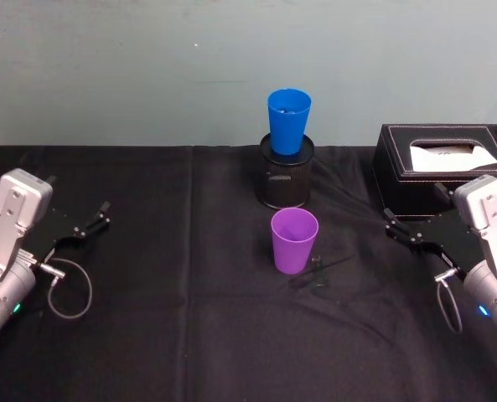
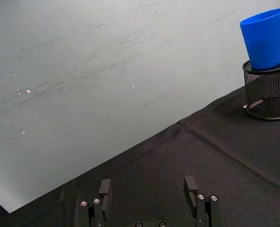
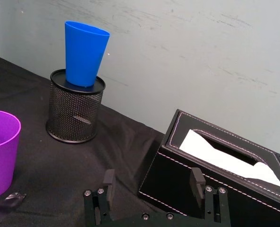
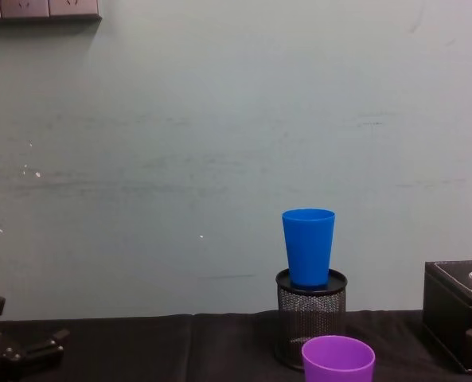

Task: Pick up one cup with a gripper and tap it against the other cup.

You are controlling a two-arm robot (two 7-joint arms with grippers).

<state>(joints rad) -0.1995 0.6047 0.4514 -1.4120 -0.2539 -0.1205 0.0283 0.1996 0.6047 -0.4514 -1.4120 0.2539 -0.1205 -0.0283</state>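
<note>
Purple cup (image 1: 294,241) stands before the blue cup (image 1: 288,121) atop the mesh holder (image 1: 286,180); your left gripper (image 2: 148,184) and right gripper (image 3: 152,174) flank them, jaws spread.

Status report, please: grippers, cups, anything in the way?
Left gripper open, parked at left. Right gripper open, near tissue box. Purple cup upright on table, untouched; blue cup on mesh holder behind it.

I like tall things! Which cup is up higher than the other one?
The blue cup: it stands upright on the top of the black mesh holder, while the purple cup stands lower, on the black cloth in front.
</note>
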